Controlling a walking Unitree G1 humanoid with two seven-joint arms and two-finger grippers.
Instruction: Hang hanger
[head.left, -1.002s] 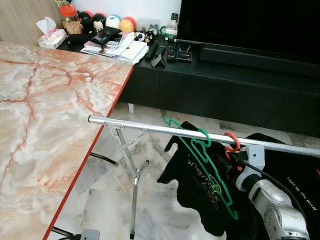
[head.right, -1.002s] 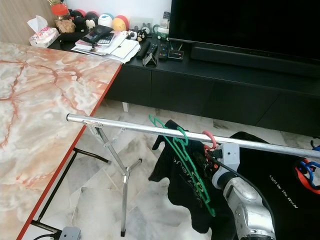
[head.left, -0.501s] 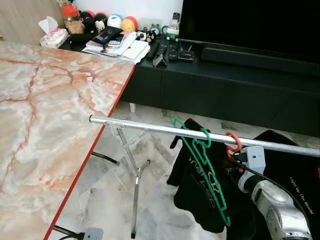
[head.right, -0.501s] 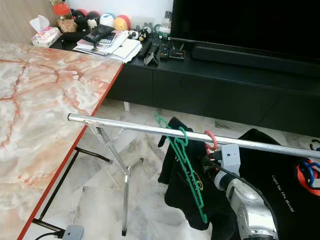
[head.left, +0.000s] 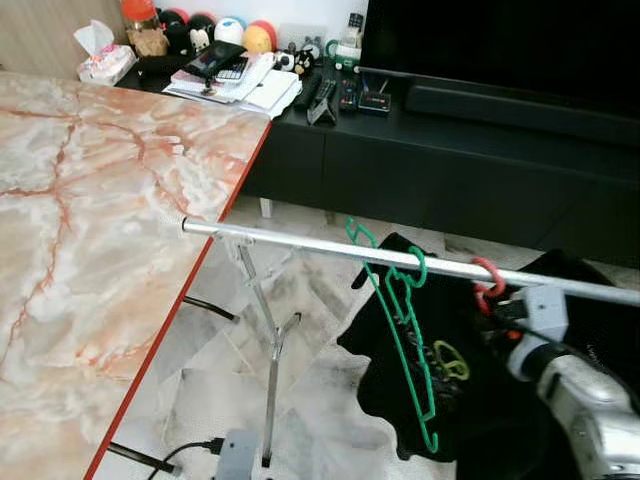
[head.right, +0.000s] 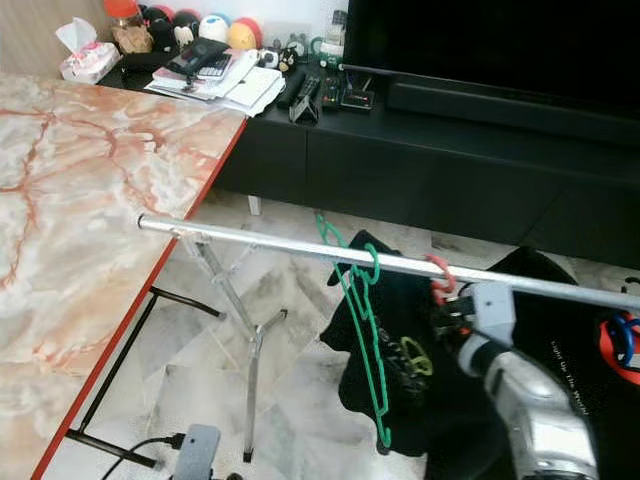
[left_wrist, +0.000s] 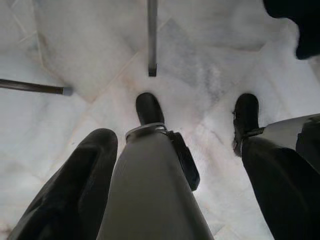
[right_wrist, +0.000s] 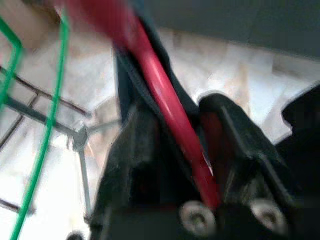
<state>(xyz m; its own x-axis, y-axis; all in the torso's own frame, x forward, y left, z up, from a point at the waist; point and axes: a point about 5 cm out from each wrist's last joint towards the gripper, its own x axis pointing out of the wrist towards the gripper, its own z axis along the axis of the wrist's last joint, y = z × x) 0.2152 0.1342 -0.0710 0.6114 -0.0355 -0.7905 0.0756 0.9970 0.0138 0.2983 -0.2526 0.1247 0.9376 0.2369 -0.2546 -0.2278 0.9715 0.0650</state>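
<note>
Thin red hanger (head.left: 487, 283), hook over the steel rail (head.left: 300, 240), clenched in the right gripper (right_wrist: 195, 165) just below the rail; left gripper's state unclear

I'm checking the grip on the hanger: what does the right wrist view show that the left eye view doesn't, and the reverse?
The right wrist view shows the right pincer clamped on the red hanger close up. The left eye view shows the metal rail, the red hook over it, the marble table and the black shirt. Both show the green hanger.
</note>
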